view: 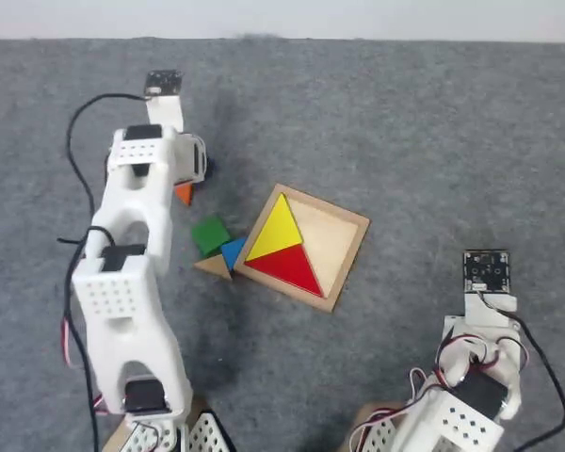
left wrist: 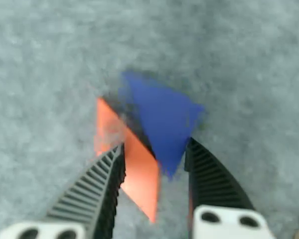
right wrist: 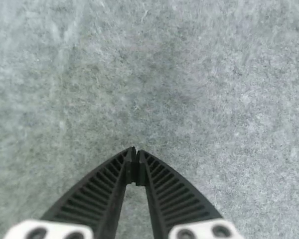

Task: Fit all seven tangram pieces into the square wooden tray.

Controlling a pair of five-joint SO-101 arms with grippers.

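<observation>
The square wooden tray (view: pixel 347 237) lies mid-table, tilted, holding a yellow triangle (view: pixel 277 230) and a red triangle (view: pixel 290 265). Against its left side lie a green square (view: pixel 210 234), a light blue piece (view: pixel 234 250) and a tan triangle (view: pixel 214 266). Farther back on the left, my left gripper (left wrist: pixel 154 149) stands open low over the carpet. An orange piece (left wrist: pixel 139 174) and the tip of a dark blue triangle (left wrist: pixel 162 114) lie between its fingers; the triangle is right beside the orange piece. The orange piece (view: pixel 184 194) pokes out under the left arm. My right gripper (right wrist: pixel 134 155) is shut on nothing above bare carpet.
Grey carpet covers the whole table. The left arm (view: pixel 132 245) stretches along the left side with a black cable (view: pixel 75 141) looping beside it. The right arm (view: pixel 480 377) sits folded at the front right corner, well away from the tray.
</observation>
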